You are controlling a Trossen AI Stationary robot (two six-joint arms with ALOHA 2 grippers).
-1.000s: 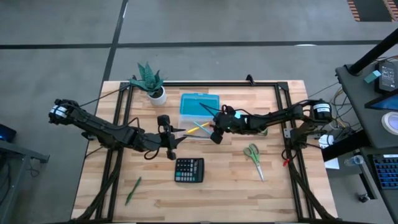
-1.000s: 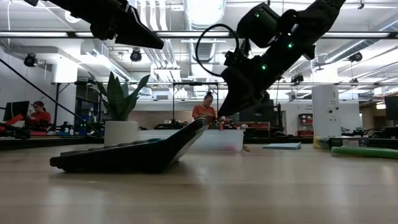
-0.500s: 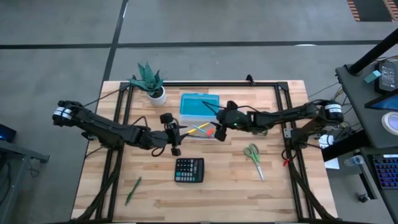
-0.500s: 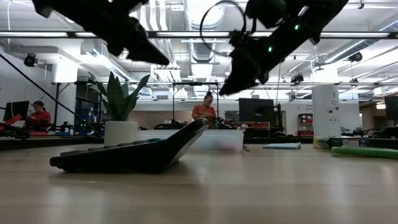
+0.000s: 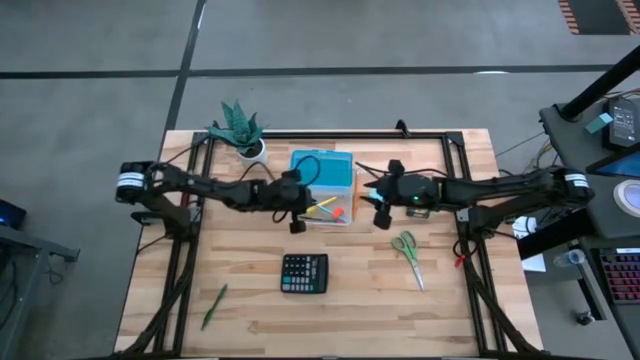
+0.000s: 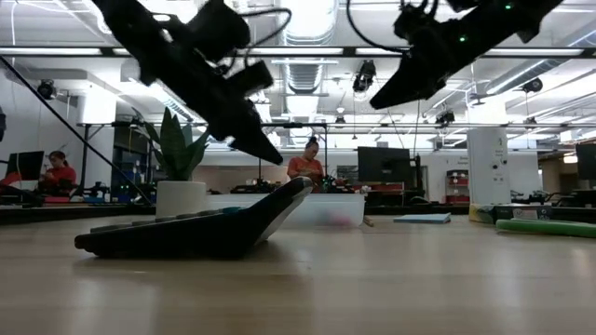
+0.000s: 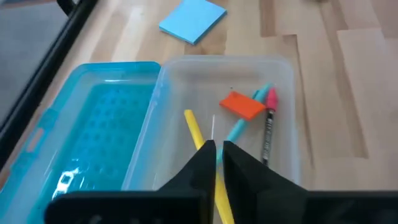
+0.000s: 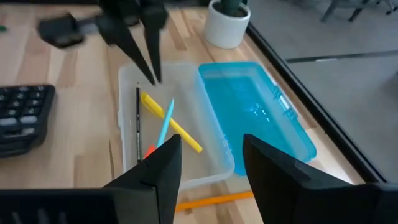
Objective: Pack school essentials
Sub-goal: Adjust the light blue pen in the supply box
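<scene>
A clear tray (image 5: 326, 207) with its blue lid (image 5: 322, 166) open beside it sits mid-table. A yellow pencil (image 7: 194, 127), a teal pen (image 7: 239, 127), a black pencil (image 7: 268, 134) and an orange-red eraser (image 7: 241, 104) lie on the tray's floor. My left gripper (image 7: 216, 152) is shut, empty, and points down over the tray's left part (image 8: 153, 78). My right gripper (image 8: 208, 180) stands open and empty above the table, just right of the tray (image 5: 378, 205). An orange pencil (image 8: 211, 200) lies on the table beside the tray.
Green-handled scissors (image 5: 407, 250) lie right of centre. A black calculator (image 5: 304, 272) sits nearer the front, and a green pen (image 5: 213, 305) lies at the front left. A potted plant (image 5: 243, 132) stands at the back left. A light-blue note pad (image 7: 193, 18) lies right of the tray.
My left gripper has moved toward the table's right and far edges and come down over the tray. My right gripper has risen and drawn back toward the table's right edge, away from the tray.
</scene>
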